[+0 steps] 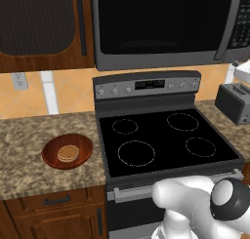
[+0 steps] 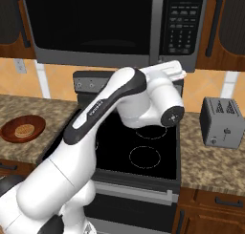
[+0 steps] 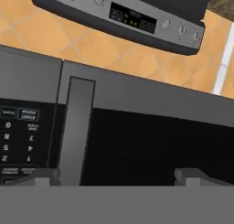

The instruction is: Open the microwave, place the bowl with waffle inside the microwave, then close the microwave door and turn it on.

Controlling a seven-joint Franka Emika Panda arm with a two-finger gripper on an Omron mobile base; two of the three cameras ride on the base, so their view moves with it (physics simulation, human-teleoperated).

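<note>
The microwave (image 1: 161,23) hangs above the stove with its door (image 2: 95,20) shut. In the hand view, which is rolled upside down, the door's grey handle bar (image 3: 75,131) stands beside the button panel (image 3: 18,145). My gripper (image 3: 116,176) is open wide and empty, close in front of the door's lower edge, with the handle just inside one fingertip (image 3: 39,175). In the right base view the hand (image 2: 173,68) sits under the microwave near the handle (image 2: 158,23). The reddish-brown bowl (image 1: 67,151) with the waffle (image 1: 68,152) rests on the counter left of the stove, far from the gripper.
A black-topped stove (image 1: 161,140) with a grey control panel (image 3: 132,17) lies under the microwave. A grey toaster (image 2: 222,122) stands on the right counter. Brown wall cabinets (image 1: 44,28) flank the microwave. My arm (image 2: 105,109) reaches up over the stove.
</note>
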